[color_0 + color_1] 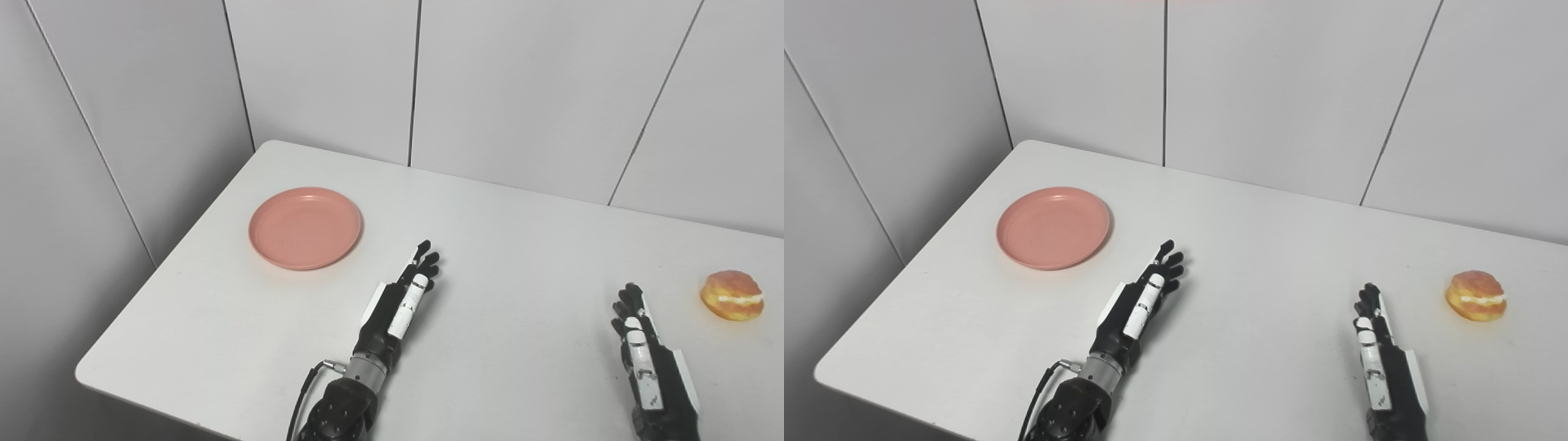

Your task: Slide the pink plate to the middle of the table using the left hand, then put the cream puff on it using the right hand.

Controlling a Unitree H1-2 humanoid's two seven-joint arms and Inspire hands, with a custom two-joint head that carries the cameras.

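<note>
A pink plate (304,227) lies flat and empty on the white table (490,245), toward its left side. A cream puff (732,296), golden with a white cream line, sits near the table's right edge. My left hand (404,294) is open above the table, fingers stretched forward, to the right of the plate and a little nearer, apart from it. My right hand (640,343) is open near the front edge, to the left of the cream puff and not touching it. Both hands hold nothing.
Grey wall panels (416,73) stand close behind the table's far edge and along its left side. The table's front left corner (86,373) is rounded. A black cable (306,392) hangs by my left wrist.
</note>
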